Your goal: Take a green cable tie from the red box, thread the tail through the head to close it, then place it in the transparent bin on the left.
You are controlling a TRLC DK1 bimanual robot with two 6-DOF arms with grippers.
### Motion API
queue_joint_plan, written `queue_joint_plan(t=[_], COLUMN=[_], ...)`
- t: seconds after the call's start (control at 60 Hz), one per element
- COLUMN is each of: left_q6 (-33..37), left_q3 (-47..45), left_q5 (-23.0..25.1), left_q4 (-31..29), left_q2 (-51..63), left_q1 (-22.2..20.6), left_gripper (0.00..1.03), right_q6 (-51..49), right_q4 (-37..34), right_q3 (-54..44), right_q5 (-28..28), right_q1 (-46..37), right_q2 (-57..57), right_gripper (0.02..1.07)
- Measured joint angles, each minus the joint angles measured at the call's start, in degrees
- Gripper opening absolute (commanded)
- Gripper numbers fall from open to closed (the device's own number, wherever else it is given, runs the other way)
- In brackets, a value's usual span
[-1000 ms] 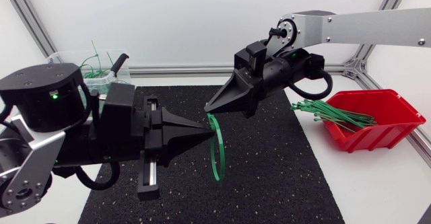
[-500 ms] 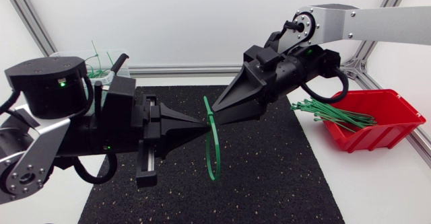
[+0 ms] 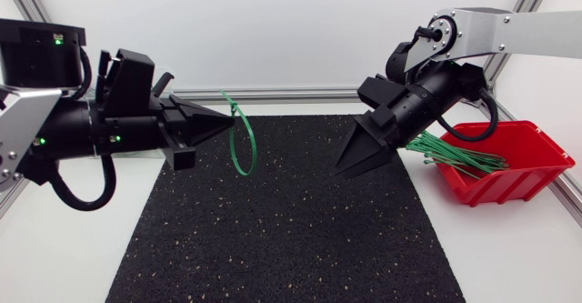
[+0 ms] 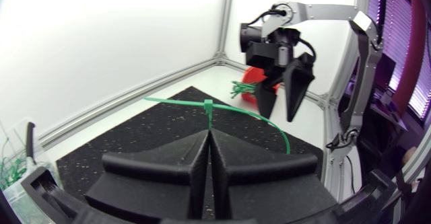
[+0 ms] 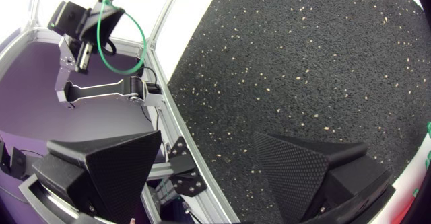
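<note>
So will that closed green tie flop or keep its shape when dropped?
Probably springy: the cable tie holds a round loop though pinched at only one spot by the shut left jaws. Likely very light, being a thin band. As a hoop, it may roll on landing.

The cable tie point(image 3: 242, 145) is thin green plastic, smooth with a slight sheen, and the red box point(image 3: 523, 186) is glossy moulded plastic. The mat point(image 3: 291, 239) is black and rough, a grainy rubber-like sheet flecked with pale specks, on a smooth white table point(image 3: 509, 257). The left gripper point(image 3: 225, 119) and right gripper point(image 3: 355, 165) look matt black plastic, the right one's fingers point(image 5: 306, 167) finely dimpled, its arm link point(image 3: 518, 32) smooth silver metal.
</note>
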Motion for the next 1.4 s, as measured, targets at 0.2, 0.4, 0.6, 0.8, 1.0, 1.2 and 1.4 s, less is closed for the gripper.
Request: queue_joint_plan(t=[0.2,0.4,0.6,0.8,1.0,1.2,1.4], left_q6=[4.59,7.72,8.37,9.20,9.44,11.98,12.20], left_q3=[11.30,22.32,33.03,40.72,49.57,52.17,51.95], left_q5=[-5.09,-6.01,-10.58,-18.14,-24.50,-28.76,-29.75], left_q4=[-7.41,-9.03,-8.98,-7.74,-9.29,-15.52,-16.13], left_q2=[2.27,9.90,19.98,29.49,42.05,48.70,46.75], left_q1=[13.81,28.00,34.73,35.56,35.54,35.52,34.88], left_gripper=[0.04,0.04,0.04,0.06,0.21,1.00,1.00], right_q6=[-0.11,0.70,5.05,7.61,8.35,8.37,8.63], right_q4=[1.60,6.43,13.38,14.80,14.95,15.04,18.69], right_q3=[-0.09,-1.36,-5.49,-8.04,-9.31,-11.41,-12.85], right_q5=[3.76,7.61,15.87,18.60,20.48,22.51,27.47], right_q1=[-1.01,-2.95,-1.49,0.90,1.62,1.86,2.03], right_q2=[-2.62,-6.58,-12.98,-17.51,-20.48,-22.86,-26.10], right_gripper=[1.03,1.03,1.03,1.03,1.03,1.03,1.03])
